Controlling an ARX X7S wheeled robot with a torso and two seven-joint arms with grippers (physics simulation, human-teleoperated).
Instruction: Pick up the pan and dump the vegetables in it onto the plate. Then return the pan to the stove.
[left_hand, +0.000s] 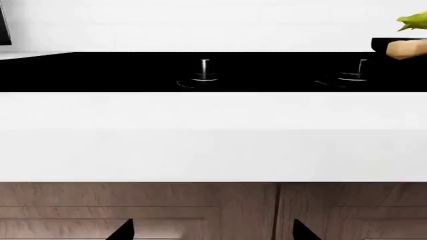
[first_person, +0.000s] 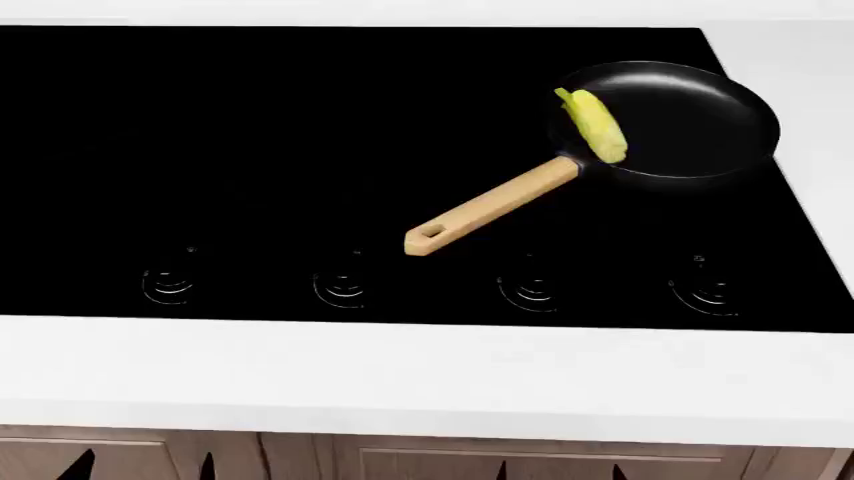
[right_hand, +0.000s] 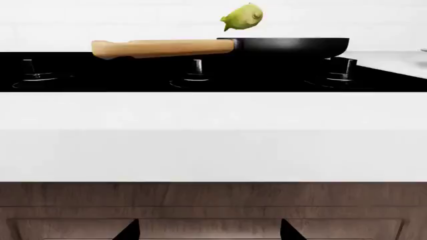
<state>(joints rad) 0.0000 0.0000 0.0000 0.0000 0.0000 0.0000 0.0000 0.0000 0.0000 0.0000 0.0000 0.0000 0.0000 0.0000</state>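
The black pan (first_person: 687, 120) sits on the back right of the glossy black stove (first_person: 267, 150). Its wooden handle (first_person: 491, 207) points toward the front left. The vegetables, one yellow-green corn cob (first_person: 595, 124), hang in the air just above the pan's handle side. The right wrist view shows the pan (right_hand: 287, 46) side-on, with the corn cob (right_hand: 241, 16) hanging above it. My left gripper (first_person: 143, 467) and right gripper (first_person: 562, 470) are both in front of the counter, open and empty, well short of the pan. The plate is out of view.
A white counter (first_person: 427, 375) runs along the stove's front and continues on its right (first_person: 801, 70). Wooden cabinet doors (left_hand: 200, 205) lie below it. Ring control marks (first_person: 342, 287) line the stove's front edge. A white wall stands behind.
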